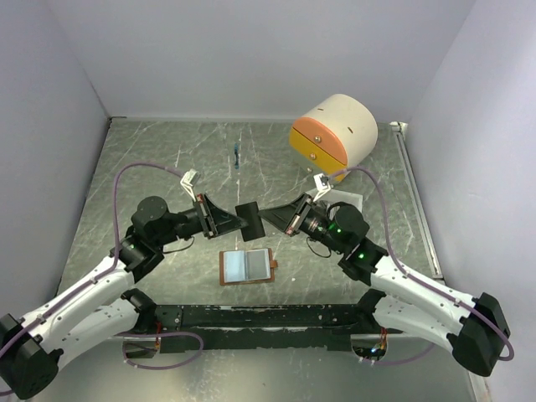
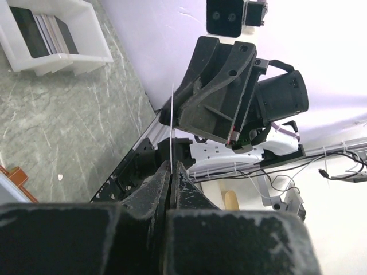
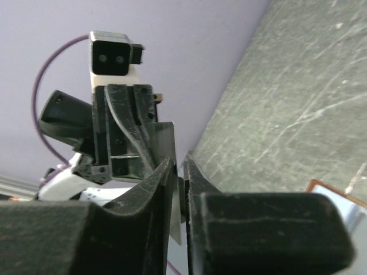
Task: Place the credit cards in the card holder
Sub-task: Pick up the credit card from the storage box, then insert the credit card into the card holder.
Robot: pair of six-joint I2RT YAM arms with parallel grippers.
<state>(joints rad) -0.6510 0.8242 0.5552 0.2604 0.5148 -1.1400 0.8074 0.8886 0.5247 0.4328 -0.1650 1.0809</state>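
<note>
Top external view: the left gripper (image 1: pixel 238 221) reaches in from the left side of the table (image 1: pixel 151 159). It meets the right gripper (image 1: pixel 268 216) tip to tip above the table's middle, well apart from both side edges and the far edge. One dark card (image 1: pixel 250 219) sits between them, off the surface.

Left wrist view: the left gripper's fingers (image 2: pixel 152 192) are pressed together on the card. The card shows edge-on as a thin pale line rising to the right gripper opposite.

Right wrist view: the right jaws stand at a narrow slit with the card (image 3: pixel 165 140) in it. Whether they pinch it cannot be told.

The card holder (image 1: pixel 247 265) lies open and flat, pale pockets up. It is between the grippers and the near edge, just below them in the top view, and touches neither.

Right of middle, a white tray (image 2: pixel 63 62) stands behind the right wrist, partly hidden from above. The left wrist view shows dark and grey spare cards (image 2: pixel 46 31) in it.

A cream-and-orange drawer box (image 1: pixel 335 134) stands by the far right corner, well apart from the grippers. The far left part of the table shows only bare marbled surface.
</note>
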